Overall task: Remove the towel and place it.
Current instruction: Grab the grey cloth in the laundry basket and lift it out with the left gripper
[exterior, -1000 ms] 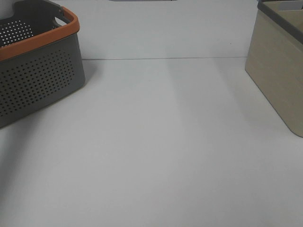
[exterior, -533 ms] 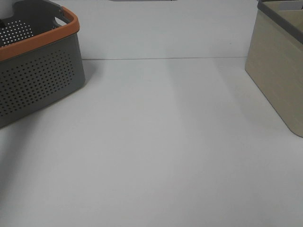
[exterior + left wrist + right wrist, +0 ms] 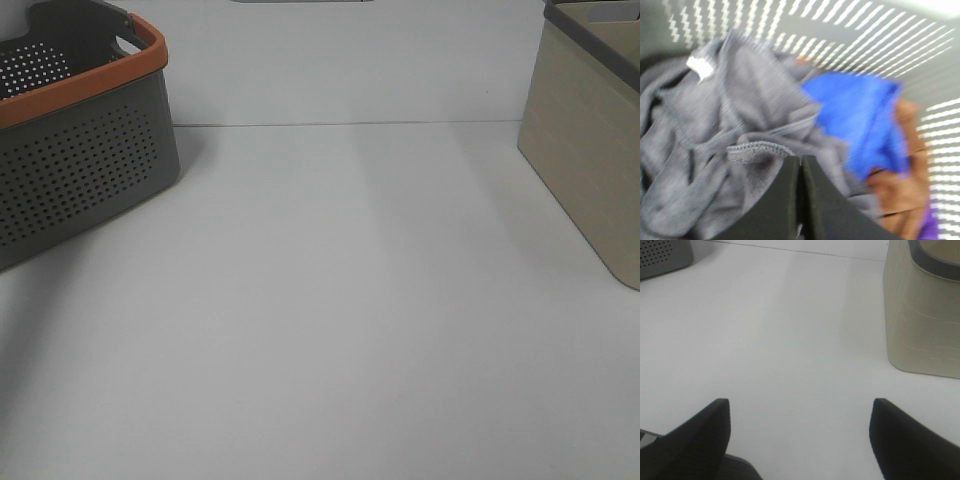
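Note:
In the left wrist view the towel (image 3: 715, 150), grey-charcoal terry cloth with a small white tag (image 3: 700, 67), lies crumpled inside the grey basket (image 3: 855, 30). My left gripper (image 3: 801, 162) is down in the basket, its jaws pressed together at a raised fold of the towel's hem, pinching it. The view is blurred. My right gripper (image 3: 800, 412) is open and empty above the bare white table. Neither gripper shows in the exterior high view, where the towel is hidden inside the grey basket (image 3: 80, 160) with its orange rim at the far left.
A blue cloth (image 3: 860, 120), a brown cloth (image 3: 900, 185) and a bit of purple cloth (image 3: 932, 230) lie beside the towel in the basket. A beige bin (image 3: 590, 150) stands at the right edge of the white table (image 3: 340, 300); it also shows in the right wrist view (image 3: 920, 325).

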Robot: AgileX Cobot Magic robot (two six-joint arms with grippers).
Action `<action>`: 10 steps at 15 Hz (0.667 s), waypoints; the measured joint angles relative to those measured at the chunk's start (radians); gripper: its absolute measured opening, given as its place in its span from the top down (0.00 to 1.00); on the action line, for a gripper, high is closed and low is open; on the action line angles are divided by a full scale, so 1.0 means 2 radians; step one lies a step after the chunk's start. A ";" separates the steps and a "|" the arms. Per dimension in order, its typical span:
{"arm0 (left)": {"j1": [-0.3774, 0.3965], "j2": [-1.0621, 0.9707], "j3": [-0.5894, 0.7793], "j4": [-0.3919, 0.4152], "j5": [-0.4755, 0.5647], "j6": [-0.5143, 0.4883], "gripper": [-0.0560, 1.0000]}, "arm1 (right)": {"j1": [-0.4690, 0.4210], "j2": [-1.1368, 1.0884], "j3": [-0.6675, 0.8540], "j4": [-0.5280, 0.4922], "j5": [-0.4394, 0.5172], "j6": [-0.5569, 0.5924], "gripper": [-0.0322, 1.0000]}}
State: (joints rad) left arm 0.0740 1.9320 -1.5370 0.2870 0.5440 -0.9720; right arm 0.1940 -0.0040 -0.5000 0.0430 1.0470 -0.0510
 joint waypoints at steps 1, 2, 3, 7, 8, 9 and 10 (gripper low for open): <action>0.000 -0.018 0.000 0.000 -0.017 0.000 0.95 | 0.000 0.000 0.000 0.000 0.000 0.000 0.24; 0.000 -0.038 0.000 0.000 -0.032 0.000 0.95 | 0.000 0.000 0.000 0.000 0.000 0.000 0.24; 0.000 -0.056 0.000 0.000 -0.045 0.000 0.95 | 0.000 0.000 0.000 0.000 0.000 0.000 0.24; 0.000 -0.135 0.000 0.000 -0.135 0.040 0.95 | 0.000 0.000 0.000 -0.001 0.000 0.000 0.24; 0.000 -0.150 0.000 0.000 -0.161 0.042 0.95 | 0.000 0.000 0.000 -0.001 0.000 0.000 0.24; 0.000 -0.163 0.000 0.000 -0.190 0.044 0.95 | 0.000 0.000 0.000 -0.001 0.000 0.000 0.24; 0.000 -0.175 0.000 0.000 -0.218 0.044 0.95 | 0.000 0.000 0.000 -0.001 0.000 0.000 0.24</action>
State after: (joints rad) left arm 0.0740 1.5820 -1.5370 0.2870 0.1090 -0.8830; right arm 0.1940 -0.0040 -0.5000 0.0410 1.0470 -0.0510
